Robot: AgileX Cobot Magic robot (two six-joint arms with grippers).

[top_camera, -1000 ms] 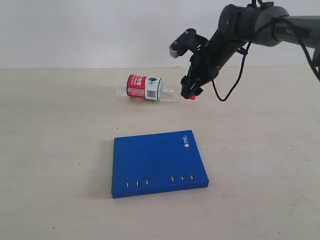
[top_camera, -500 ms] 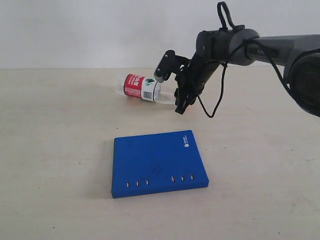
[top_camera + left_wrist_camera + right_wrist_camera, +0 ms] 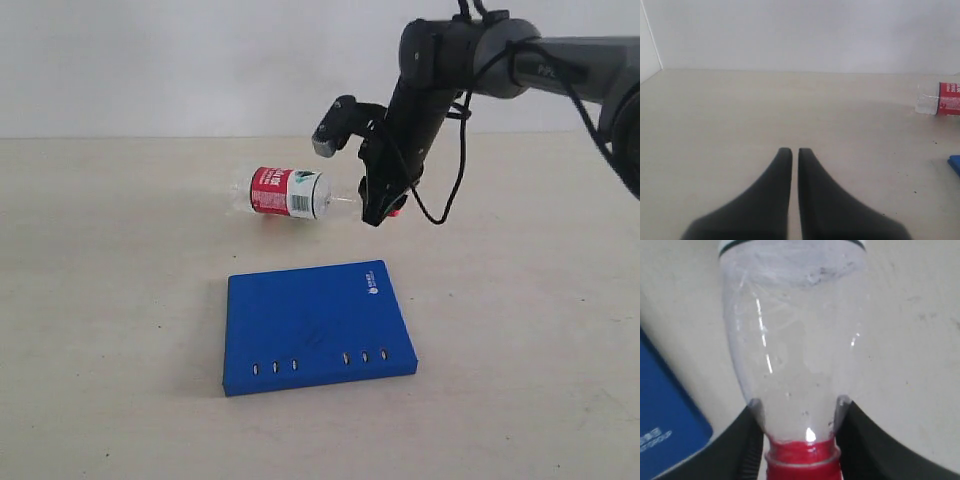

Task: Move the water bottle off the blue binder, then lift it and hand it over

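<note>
Grip comes first: the right pincer (image 3: 801, 432) is closed on the bottle (image 3: 795, 340) at the narrow neck, one finger on each side just above the red cap (image 3: 801, 462), with clear plastic pressed between them. Holding so far towards one end leaves the whole body sticking out sideways, so the squeeze probably needs to stay firm and any move slow, or the bottle may swing or twist in the hold. The ridge under the cap looks like the best stop against slipping.

In the exterior view the bottle lies on its side in the upper middle of the frame, its label (image 3: 285, 192) left of the pincer. I cannot tell whether it rests on the bench (image 3: 120, 300) or hangs just above.

The binder (image 3: 318, 325) lies flat in the lower middle, well apart from the bottle, so that part looks done. Keeping the bottle away from the cover seems wise.

The left pincer (image 3: 795, 152) is closed on nothing, over bare bench.
</note>
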